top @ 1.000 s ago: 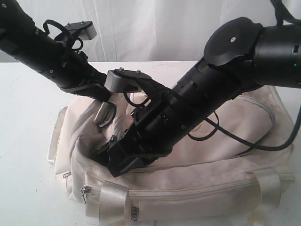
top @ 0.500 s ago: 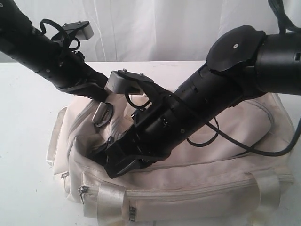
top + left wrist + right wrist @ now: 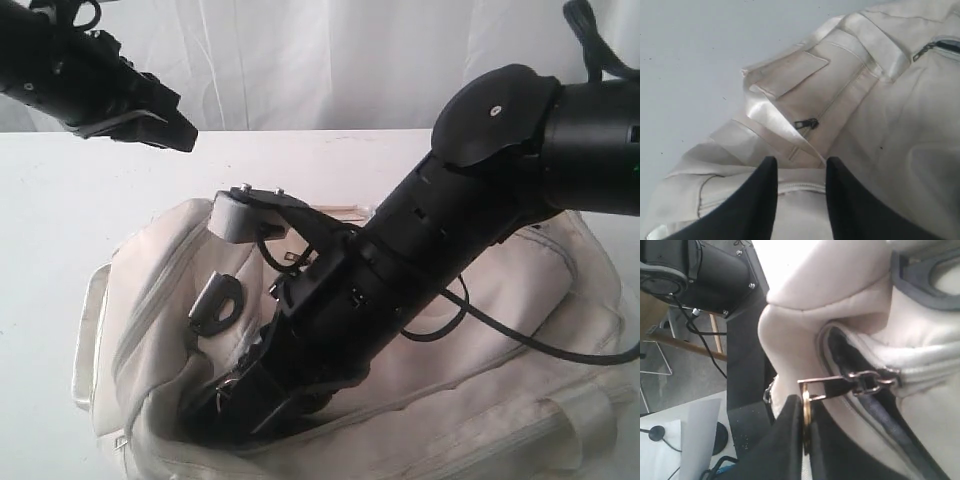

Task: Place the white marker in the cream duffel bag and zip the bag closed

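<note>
The cream duffel bag (image 3: 150, 270) lies slumped on the white table, also seen in the left wrist view (image 3: 890, 125) and the right wrist view (image 3: 840, 285). My right gripper (image 3: 225, 410) is low at the bag's front left, at the dark opening. Up close, the right gripper (image 3: 806, 402) is shut on the metal zipper pull (image 3: 832, 386), whose slider (image 3: 867, 380) sits on the main zipper. My left gripper (image 3: 185, 135) hangs above and to the left of the bag, apart from it. Its fingers (image 3: 799, 162) are open with nothing between them. The white marker is out of view.
A black strap ring (image 3: 215, 305) lies on the bag's left end. A side pocket zipper pull (image 3: 806, 123) shows below the left gripper. White table (image 3: 60, 200) surrounds the bag, with a white curtain (image 3: 320, 60) behind. The right arm's body crosses the bag's middle.
The left gripper has let go of the bag's end, opened and risen to the upper left. The bag's left end has sagged outward. The right gripper has shifted a little at the same height, still on the pull.
</note>
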`<move>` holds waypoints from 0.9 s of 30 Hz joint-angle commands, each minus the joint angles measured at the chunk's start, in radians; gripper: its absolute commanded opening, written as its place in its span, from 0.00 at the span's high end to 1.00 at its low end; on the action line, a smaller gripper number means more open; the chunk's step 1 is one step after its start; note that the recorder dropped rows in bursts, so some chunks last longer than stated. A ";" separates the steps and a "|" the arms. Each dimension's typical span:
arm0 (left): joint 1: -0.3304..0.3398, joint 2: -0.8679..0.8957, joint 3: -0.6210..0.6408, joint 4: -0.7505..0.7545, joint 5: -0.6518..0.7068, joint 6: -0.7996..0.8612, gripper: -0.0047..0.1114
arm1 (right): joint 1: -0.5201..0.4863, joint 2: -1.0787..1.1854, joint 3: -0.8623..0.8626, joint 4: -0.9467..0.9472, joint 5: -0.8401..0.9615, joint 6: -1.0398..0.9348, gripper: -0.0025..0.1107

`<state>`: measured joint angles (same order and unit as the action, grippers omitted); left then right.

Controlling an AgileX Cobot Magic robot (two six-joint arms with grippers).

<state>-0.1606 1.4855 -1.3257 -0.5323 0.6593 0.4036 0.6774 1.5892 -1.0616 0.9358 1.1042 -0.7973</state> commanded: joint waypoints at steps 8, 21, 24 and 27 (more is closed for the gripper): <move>-0.003 -0.084 0.000 -0.070 0.362 0.030 0.60 | -0.060 -0.009 -0.085 -0.107 -0.119 -0.003 0.98; -0.192 -0.090 0.085 0.027 0.349 0.040 0.54 | -0.130 0.008 -0.124 -0.125 -0.055 -0.006 0.98; -0.230 -0.084 0.085 0.039 0.270 0.037 0.47 | -0.130 0.008 -0.124 -0.123 -0.025 -0.008 0.98; -0.252 -0.068 0.085 0.098 0.264 0.016 0.47 | -0.130 0.008 -0.124 -0.122 -0.008 -0.008 0.98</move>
<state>-0.3932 1.4072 -1.2459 -0.4699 0.9208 0.4362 0.5517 1.5968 -1.1817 0.8060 1.0792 -0.7998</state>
